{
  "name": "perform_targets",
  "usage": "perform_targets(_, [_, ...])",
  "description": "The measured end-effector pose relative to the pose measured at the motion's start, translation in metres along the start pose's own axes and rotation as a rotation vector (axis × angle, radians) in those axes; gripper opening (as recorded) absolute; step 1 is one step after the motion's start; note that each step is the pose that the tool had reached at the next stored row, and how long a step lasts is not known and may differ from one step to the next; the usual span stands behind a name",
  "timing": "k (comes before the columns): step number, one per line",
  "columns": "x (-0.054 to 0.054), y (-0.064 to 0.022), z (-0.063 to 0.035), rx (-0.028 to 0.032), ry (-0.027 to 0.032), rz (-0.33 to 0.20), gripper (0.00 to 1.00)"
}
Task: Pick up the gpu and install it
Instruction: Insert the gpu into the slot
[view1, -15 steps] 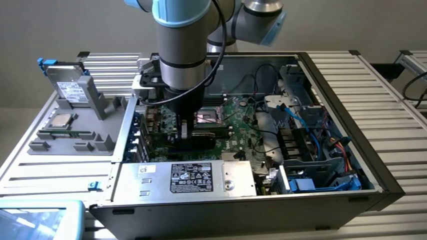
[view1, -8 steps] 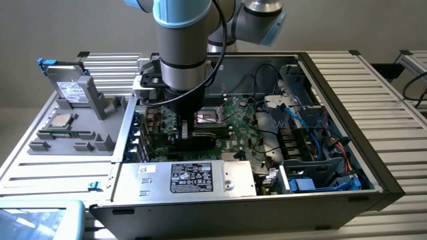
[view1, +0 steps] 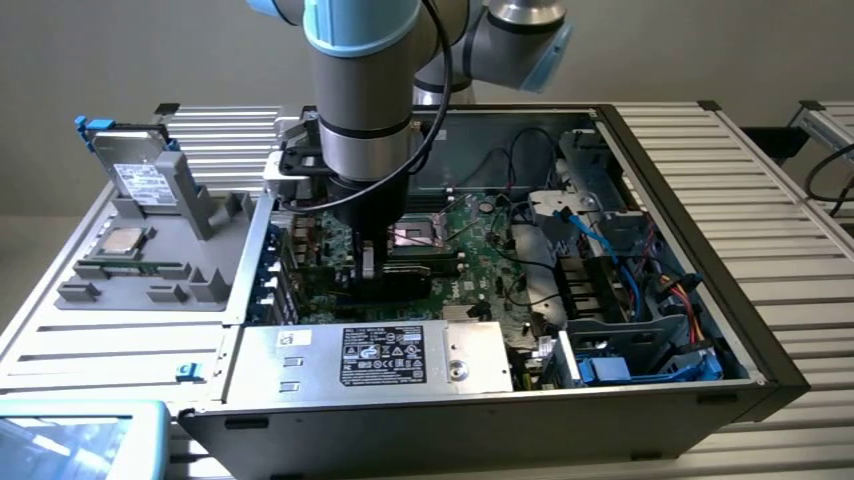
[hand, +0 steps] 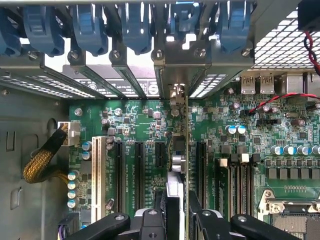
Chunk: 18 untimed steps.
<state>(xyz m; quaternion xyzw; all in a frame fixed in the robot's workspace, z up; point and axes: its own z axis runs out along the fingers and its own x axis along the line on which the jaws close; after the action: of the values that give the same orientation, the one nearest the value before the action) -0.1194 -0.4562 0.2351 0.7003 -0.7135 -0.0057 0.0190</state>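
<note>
The end effector (hand: 176, 220) was seen lowered inside the open computer case (view1: 747, 330), its black fingers (hand: 152, 222) partly closed and pinched on the gpu (hand: 178, 150); the card was held on edge, upright over the motherboard (hand: 140, 125), between the black expansion slots (hand: 139, 167), its end bracket met at the rear slot covers (hand: 125, 75).

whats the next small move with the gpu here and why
Probably press straight down a little. The gripper holds the gpu edge-on, standing upright over the motherboard, its bracket end near the rear slot covers; whether it is fully seated cannot be told.
</note>
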Motion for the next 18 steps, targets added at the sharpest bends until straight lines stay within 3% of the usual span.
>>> perform_targets(9, [0.0, 0.0006, -0.0001, -0.0003, -0.0001, 0.001, 0.29])
perform_targets(10, [0.0, 0.0003, -0.0002, -0.0001, 0.0002, 0.001, 0.36])
perform_targets(13, [0.0, 0.0, -0.0015, 0.0012, 0.0002, 0.0, 0.36])
perform_targets(18, [0.0, 0.0008, -0.0223, 0.0029, 0.0005, 0.0, 0.36])
